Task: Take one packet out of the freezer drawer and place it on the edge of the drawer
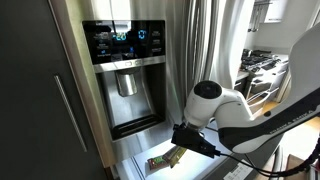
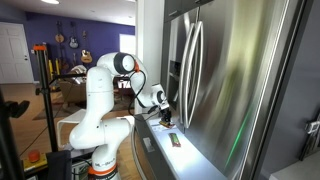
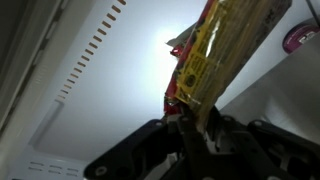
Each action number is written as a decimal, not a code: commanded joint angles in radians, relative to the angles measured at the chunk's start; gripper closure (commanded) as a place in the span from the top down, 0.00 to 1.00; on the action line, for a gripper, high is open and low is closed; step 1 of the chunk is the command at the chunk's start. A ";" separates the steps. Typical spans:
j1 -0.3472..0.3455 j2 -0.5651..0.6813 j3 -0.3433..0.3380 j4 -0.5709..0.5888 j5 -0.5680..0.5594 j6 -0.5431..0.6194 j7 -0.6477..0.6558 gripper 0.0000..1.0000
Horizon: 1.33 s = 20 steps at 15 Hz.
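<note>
My gripper (image 3: pixel 190 128) is shut on the packet (image 3: pixel 215 50), an olive-yellow oblong with dark print and a red far end, which sticks out from the jaws. In an exterior view the gripper (image 1: pixel 180 142) hangs over the open freezer drawer (image 1: pixel 135 165), and the packet (image 1: pixel 166 157) slants down from it just above the pale inside. In an exterior view the gripper (image 2: pixel 164 120) is above the drawer's pale inside. A green and red patch (image 2: pixel 175 140) lies just below it; it is another packet.
The black water-dispenser recess (image 1: pixel 125 85) is in the steel fridge door above the drawer. The fridge's long door handles (image 2: pixel 190 70) stand close beside the arm. The drawer's pale wall with a row of slots (image 3: pixel 90 60) fills the wrist view. The robot's white base (image 2: pixel 95 130) stands beside the drawer.
</note>
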 commanded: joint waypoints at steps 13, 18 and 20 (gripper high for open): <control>-0.384 -0.656 0.529 -0.308 -0.417 -0.555 0.614 0.05; -0.575 -0.558 0.705 -0.302 -0.332 -0.462 0.522 0.18; -0.577 -0.563 0.705 -0.303 -0.331 -0.461 0.522 0.18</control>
